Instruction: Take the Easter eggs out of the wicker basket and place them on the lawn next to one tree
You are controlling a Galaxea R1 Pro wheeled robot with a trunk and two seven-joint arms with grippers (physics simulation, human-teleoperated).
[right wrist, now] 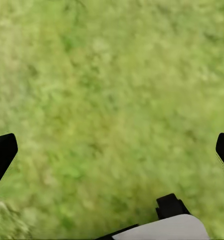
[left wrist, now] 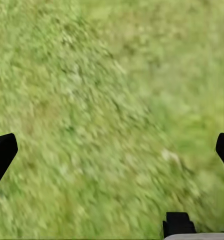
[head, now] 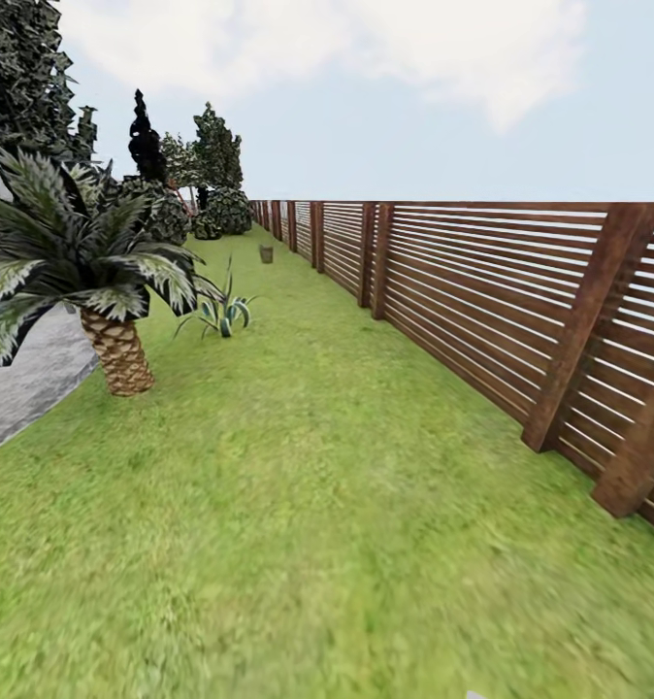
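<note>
Item one, nearest you: the left gripper and right gripper, each spread wide with nothing between the fingers, both hanging over bare lawn in their wrist views. Item two: that lawn, mottled green, running from your base toward 12 o'clock as a long strip. Item three, at 3 o'clock and receding toward 1: a brown slatted wooden fence with heavy leaning posts. Item four, at 10 o'clock: a short palm with scaly brown trunk, standing at the edge of a grey paved patch; a tree that would do. Item five, just beyond it near 11: a small spiky blue-green plant. Item six, far off near 12, close beside the fence: a small tan-brown object on the grass, likely the wicker basket; too small to confirm, and no eggs can be made out from here. Item seven, farthest, at 11: round shrubs and a speckled tree, beside a thin all-black one. Handling note, as a judgement: the eggs should be light, hard, smooth and prone to roll, so you would pinch each across its widest middle with moderate closure, and expect the basket to be light enough to shift if nudged.
</note>
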